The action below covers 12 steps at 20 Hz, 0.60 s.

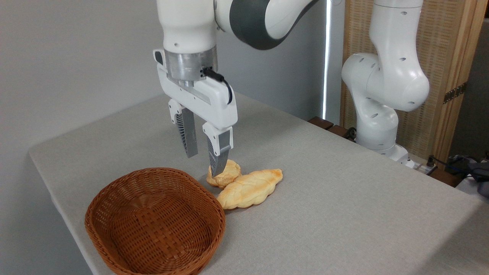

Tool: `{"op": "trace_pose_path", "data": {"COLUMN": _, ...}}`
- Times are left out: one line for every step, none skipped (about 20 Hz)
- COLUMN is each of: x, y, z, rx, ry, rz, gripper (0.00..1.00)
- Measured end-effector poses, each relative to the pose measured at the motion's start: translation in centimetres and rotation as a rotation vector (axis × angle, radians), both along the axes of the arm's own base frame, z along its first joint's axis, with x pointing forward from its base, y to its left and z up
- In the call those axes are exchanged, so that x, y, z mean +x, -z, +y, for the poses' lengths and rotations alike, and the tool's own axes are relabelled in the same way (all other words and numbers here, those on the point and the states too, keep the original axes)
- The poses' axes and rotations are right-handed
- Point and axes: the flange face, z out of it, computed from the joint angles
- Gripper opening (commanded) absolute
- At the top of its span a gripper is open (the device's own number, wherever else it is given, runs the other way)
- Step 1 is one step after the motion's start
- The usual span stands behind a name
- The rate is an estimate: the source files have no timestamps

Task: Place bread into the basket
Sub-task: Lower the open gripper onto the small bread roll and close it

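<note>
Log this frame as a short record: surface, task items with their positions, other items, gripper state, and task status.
surface: grey table
bread: small knotted bun, on the table, touching the braided loaf
basket: wicker basket, empty, front left of the bun
other: braided loaf, lying right of the basket
gripper: gripper open, pointing down over the bun, right finger in front of it; contact cannot be told
status: bun not yet grasped, not in the basket
</note>
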Motion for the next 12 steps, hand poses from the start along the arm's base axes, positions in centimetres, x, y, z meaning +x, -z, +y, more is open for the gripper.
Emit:
{"op": "trace_pose_path", "data": {"x": -0.2, "y": 0.4, "z": -0.2, "rx": 0.001, "ry": 0.005, "rz": 0.009, "gripper": 1.00}}
{"op": "trace_pose_path", "data": {"x": -0.3, "y": 0.8, "z": -0.4, "rx": 0.001, "ry": 0.008, "rz": 0.017, "gripper": 1.00}}
{"op": "trace_pose_path", "data": {"x": -0.5, "y": 1.3, "z": -0.6, "rx": 0.002, "ry": 0.012, "rz": 0.027, "gripper": 1.00}}
{"op": "trace_pose_path", "data": {"x": -0.7, "y": 1.7, "z": -0.8, "rx": 0.003, "ry": 0.016, "rz": 0.036, "gripper": 1.00}}
{"op": "trace_pose_path", "data": {"x": -0.9, "y": 2.1, "z": -1.0, "rx": 0.004, "ry": 0.022, "rz": 0.043, "gripper": 1.00}}
{"op": "trace_pose_path", "data": {"x": -1.2, "y": 2.5, "z": -1.3, "rx": 0.004, "ry": 0.030, "rz": 0.052, "gripper": 1.00}}
{"op": "trace_pose_path", "data": {"x": -1.4, "y": 2.9, "z": -1.5, "rx": 0.005, "ry": 0.036, "rz": 0.060, "gripper": 1.00}}
{"op": "trace_pose_path", "data": {"x": -1.7, "y": 3.3, "z": -1.7, "rx": 0.006, "ry": 0.044, "rz": 0.068, "gripper": 1.00}}
{"op": "trace_pose_path", "data": {"x": -2.0, "y": 3.6, "z": -1.8, "rx": 0.006, "ry": 0.052, "rz": 0.075, "gripper": 1.00}}
{"op": "trace_pose_path", "data": {"x": -2.2, "y": 3.9, "z": -2.1, "rx": 0.007, "ry": 0.067, "rz": 0.081, "gripper": 1.00}}
{"op": "trace_pose_path", "data": {"x": -2.5, "y": 4.3, "z": -2.8, "rx": 0.008, "ry": 0.085, "rz": 0.089, "gripper": 1.00}}
{"op": "trace_pose_path", "data": {"x": -2.8, "y": 4.7, "z": -3.6, "rx": 0.010, "ry": 0.102, "rz": 0.098, "gripper": 1.00}}
